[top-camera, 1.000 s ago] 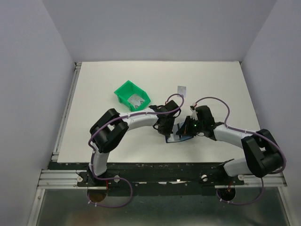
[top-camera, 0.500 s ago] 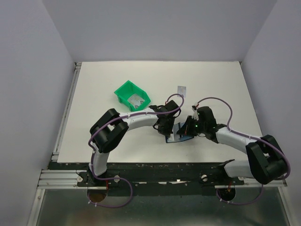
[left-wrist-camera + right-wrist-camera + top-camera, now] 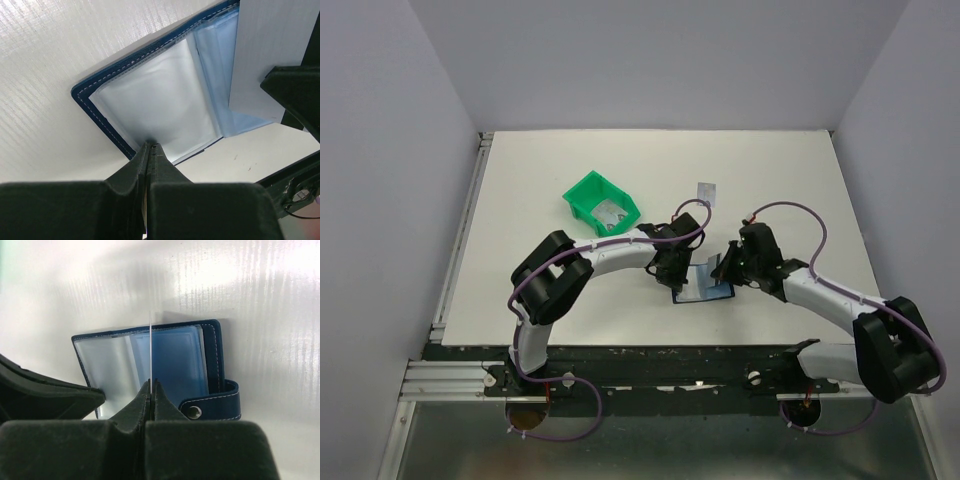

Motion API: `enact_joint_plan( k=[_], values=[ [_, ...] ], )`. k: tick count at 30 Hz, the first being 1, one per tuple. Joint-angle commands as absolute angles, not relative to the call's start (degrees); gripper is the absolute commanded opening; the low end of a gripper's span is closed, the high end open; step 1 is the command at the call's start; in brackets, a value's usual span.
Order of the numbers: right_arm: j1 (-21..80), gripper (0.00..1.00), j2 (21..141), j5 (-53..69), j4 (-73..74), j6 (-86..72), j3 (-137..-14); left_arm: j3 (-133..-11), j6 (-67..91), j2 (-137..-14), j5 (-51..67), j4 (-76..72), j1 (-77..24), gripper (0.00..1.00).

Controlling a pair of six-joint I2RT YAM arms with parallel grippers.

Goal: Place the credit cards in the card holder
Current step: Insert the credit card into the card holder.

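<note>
White table (image 3: 520,290): card holder (image 3: 175,360) is laid open and flat, toward the front edge. Left gripper (image 3: 152,148) is clamped on its clear-sleeve edge. A credit card (image 3: 150,345) is pinched edge-on in the right gripper (image 3: 151,383), upright over the sleeves.

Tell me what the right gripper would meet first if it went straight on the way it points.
The card pinched edge-on in the right gripper leads, and it would likely meet the clear sleeves of the open card holder near the middle fold; depth is hard to judge.
</note>
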State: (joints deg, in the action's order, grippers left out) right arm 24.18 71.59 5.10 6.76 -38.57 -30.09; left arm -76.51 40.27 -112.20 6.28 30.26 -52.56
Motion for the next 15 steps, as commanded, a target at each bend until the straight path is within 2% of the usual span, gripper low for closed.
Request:
enact_joint_plan(
  k=[1,15],
  values=[
    [24.26,0.00,73.74,0.44,8.00,-38.14,-30.50,-76.55,39.20,-114.08,5.63,31.90,-52.47,0.07],
    [24.26,0.00,76.90,8.08,-4.39,-40.43,-24.88,-76.64,39.11,-114.17,5.80,31.91,-52.56,0.07]
  ],
)
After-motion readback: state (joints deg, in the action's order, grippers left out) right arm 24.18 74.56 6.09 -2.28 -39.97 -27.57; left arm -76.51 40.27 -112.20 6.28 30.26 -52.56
